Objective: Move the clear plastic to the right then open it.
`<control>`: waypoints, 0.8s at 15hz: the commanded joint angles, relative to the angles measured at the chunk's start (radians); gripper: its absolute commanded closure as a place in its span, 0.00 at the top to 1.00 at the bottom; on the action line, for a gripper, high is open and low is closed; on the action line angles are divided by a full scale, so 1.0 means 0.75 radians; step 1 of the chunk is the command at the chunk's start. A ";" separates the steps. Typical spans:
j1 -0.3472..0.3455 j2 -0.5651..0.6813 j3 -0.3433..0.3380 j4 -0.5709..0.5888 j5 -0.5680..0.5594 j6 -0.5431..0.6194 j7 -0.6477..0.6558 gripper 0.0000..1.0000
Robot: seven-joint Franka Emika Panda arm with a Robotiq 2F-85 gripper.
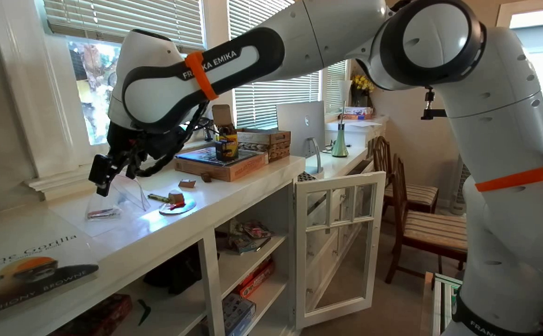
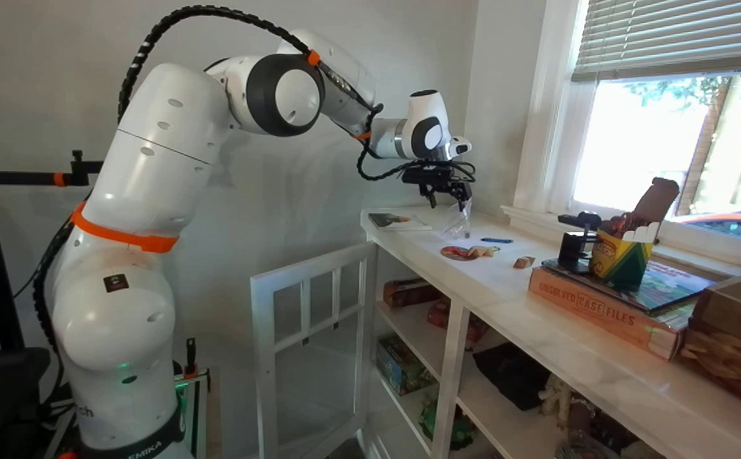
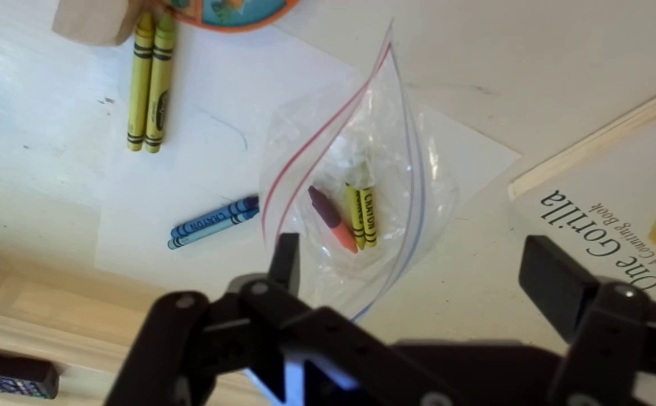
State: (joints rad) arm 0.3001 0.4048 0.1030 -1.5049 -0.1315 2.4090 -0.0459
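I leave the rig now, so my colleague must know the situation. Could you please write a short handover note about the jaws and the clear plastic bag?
Jaws: wide open over the clear plastic bag, gripping nothing; contact with its edge unclear.
Place: bag on the counter, partly over a paper sheet, crayons inside.
Done: bag open, red and blue edges spread apart.
Left: cannot tell if the rightward move is finished; perhaps check that, then back the jaws away.
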 commanded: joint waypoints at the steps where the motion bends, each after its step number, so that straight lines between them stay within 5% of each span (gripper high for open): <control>1: -0.026 -0.030 0.027 -0.055 -0.002 0.032 0.010 1.00; 3: -0.035 -0.031 0.039 -0.054 0.022 0.040 0.002 1.00; 4: -0.042 -0.032 0.049 -0.054 0.040 0.048 -0.006 0.75; 5: -0.048 -0.034 0.058 -0.054 0.054 0.059 -0.011 0.74; 12: -0.048 -0.085 0.074 -0.055 0.055 0.061 -0.002 0.18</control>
State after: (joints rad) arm 0.2764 0.3835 0.1442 -1.5050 -0.0983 2.4530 -0.0459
